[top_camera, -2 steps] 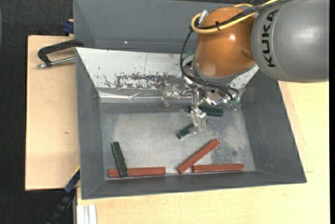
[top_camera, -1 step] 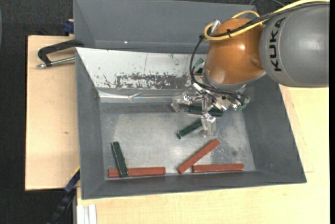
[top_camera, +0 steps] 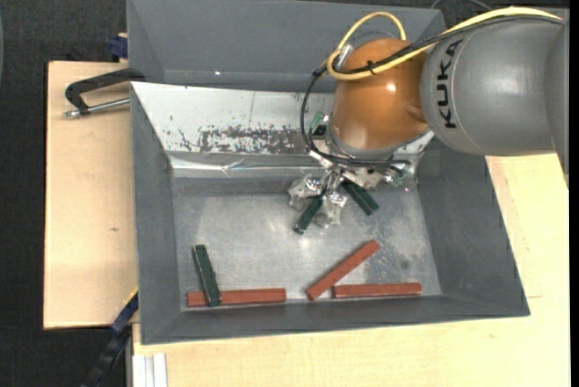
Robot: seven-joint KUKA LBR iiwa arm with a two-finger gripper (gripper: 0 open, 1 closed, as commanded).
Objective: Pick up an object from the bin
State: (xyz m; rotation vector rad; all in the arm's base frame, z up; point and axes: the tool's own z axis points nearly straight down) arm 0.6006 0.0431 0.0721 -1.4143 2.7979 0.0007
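My gripper (top_camera: 324, 193) is low over the middle of the bin, just in front of the back wall. A dark green stick (top_camera: 309, 215) juts out down and to the left from right under it, and whether the stick is gripped I cannot make out. A second dark green stick (top_camera: 365, 199) lies slanted at the gripper's right side. A red-brown stick (top_camera: 343, 269) lies tilted on the floor in front of the gripper.
Two more red-brown sticks lie along the front wall, one on the left (top_camera: 237, 296) and one on the right (top_camera: 377, 290). Another dark green stick (top_camera: 206, 275) lies at the front left, crossing the left red-brown one. The arm's orange cover hangs over the bin's back right.
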